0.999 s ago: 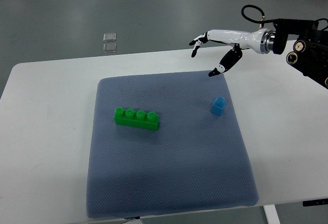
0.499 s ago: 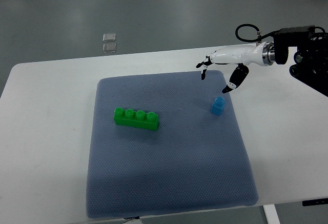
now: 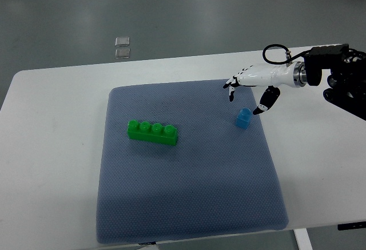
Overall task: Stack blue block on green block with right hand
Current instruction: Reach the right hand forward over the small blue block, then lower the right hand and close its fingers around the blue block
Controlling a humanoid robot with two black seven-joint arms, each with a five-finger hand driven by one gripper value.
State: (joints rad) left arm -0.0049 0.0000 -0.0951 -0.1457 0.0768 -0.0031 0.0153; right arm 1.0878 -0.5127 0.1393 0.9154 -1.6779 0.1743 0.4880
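One right robot hand [image 3: 250, 90] fingers spread above blue block [image 3: 243, 118], green block [image 3: 152, 133] well apart

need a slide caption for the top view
Open right hand poised above small blue block on grey-blue mat, long green studded block apart.

One green block [image 3: 152, 133], one blue block [image 3: 244, 119]
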